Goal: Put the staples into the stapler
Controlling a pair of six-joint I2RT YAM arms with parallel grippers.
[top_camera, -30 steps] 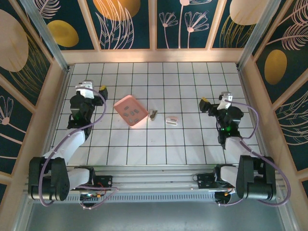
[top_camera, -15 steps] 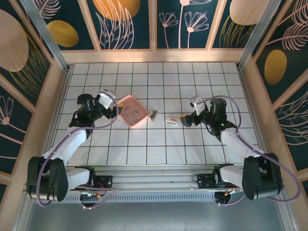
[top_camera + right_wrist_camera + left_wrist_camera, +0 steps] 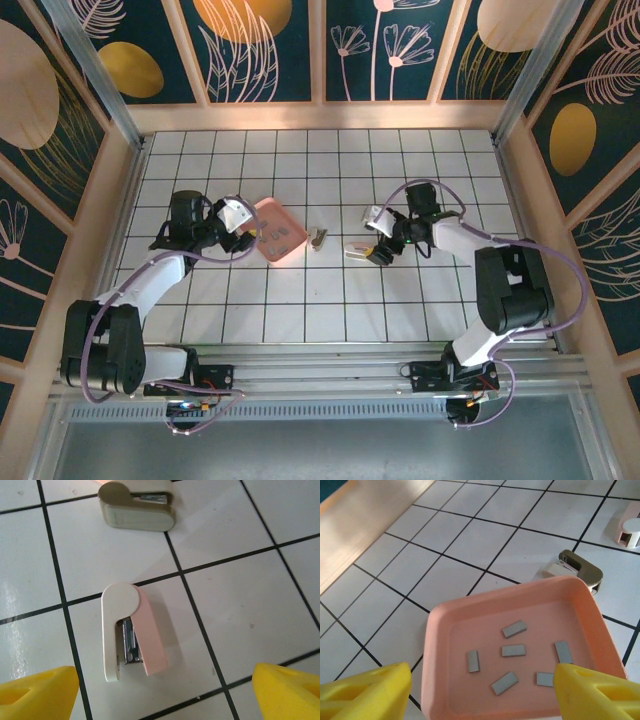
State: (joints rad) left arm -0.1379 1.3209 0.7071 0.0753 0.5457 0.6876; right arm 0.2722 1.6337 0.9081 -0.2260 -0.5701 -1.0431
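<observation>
Nearest the bases, on the left side, the left jaws are hanging released, spread wide over the near rim of the pink tray [image 3: 436, 655]. Inside it the staples [image 3: 513, 650] are lying loose and flat, each apart from the others. Picking one well is likely calling for a slow descent onto a single strip, closing across its narrow width while keeping clear of its neighbours and the tray wall. Strips this thin are probably hugging the tray floor, so the fingertips are needing to reach right down to it. Across on the right, the right jaws are likewise standing released, hovering over a pink-and-white stapler [image 3: 131, 630] that is lying on its side with its metal channel showing. The grey-beige stapler [image 3: 137, 507] is lying just beyond it, beside the tray's corner. Whichever one is being loaded, a steady pinch across the body should be keeping the channel facing the incoming strip. Underneath, the counter [image 3: 330, 310] is showing glossy white tiles with dark grout lines. Farther out, a pale wooden frame [image 3: 320, 116] is enclosing it, backed by dark teal panels [image 3: 270, 40] carrying gold discs and line-drawn leaves.
</observation>
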